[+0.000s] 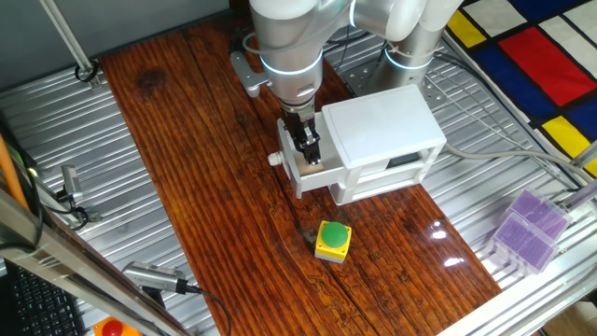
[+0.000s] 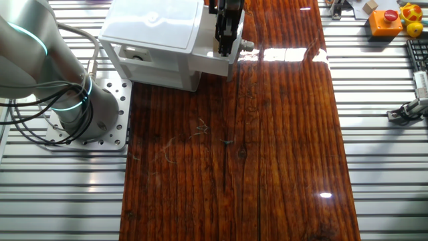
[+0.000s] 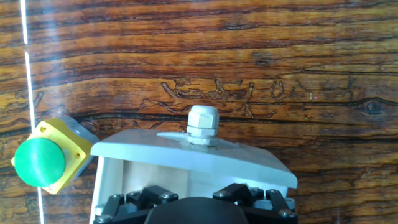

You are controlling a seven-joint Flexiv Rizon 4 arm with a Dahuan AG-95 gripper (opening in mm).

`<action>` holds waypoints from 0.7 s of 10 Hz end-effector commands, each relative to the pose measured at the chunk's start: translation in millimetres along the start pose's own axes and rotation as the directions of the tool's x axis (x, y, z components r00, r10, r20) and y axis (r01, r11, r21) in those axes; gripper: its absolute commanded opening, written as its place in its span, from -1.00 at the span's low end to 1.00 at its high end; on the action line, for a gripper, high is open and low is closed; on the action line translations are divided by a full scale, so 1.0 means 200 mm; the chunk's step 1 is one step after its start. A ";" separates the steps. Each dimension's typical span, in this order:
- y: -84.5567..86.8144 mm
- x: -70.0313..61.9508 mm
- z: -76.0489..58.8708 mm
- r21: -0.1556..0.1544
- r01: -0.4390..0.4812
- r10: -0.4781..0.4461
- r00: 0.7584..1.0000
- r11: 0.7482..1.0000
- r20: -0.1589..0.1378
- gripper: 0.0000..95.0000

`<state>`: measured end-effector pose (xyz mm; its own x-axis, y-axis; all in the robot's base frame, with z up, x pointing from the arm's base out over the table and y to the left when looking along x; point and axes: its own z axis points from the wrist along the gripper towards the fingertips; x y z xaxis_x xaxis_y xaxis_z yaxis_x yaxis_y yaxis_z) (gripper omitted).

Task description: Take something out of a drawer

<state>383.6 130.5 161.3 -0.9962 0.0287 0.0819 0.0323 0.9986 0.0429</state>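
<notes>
The claw (image 1: 308, 149) reaches down into the pulled-out top drawer (image 1: 300, 171) of the white box (image 1: 378, 126). A bit of tan wood, maybe the cube (image 3: 163, 179), shows right under it. The fingers are apart.

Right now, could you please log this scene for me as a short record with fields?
drawer: upper one, pulled out, knob facing the table's open side
claw: reaching down into the drawer; open
cube: tan surface visible inside the drawer
cabinet: white, on wooden table
button box: yellow, green button, on table in front of drawer
</notes>
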 end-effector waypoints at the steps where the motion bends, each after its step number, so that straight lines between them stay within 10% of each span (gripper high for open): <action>1: -0.01 0.00 0.00 0.002 0.005 -0.005 1.000 1.000 0.001 0.60; 7: -0.04 0.01 0.00 0.003 0.018 -0.018 1.000 1.000 0.003 0.60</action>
<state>381.3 122.5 161.9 -0.9969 0.0091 0.0784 0.0123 0.9991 0.0414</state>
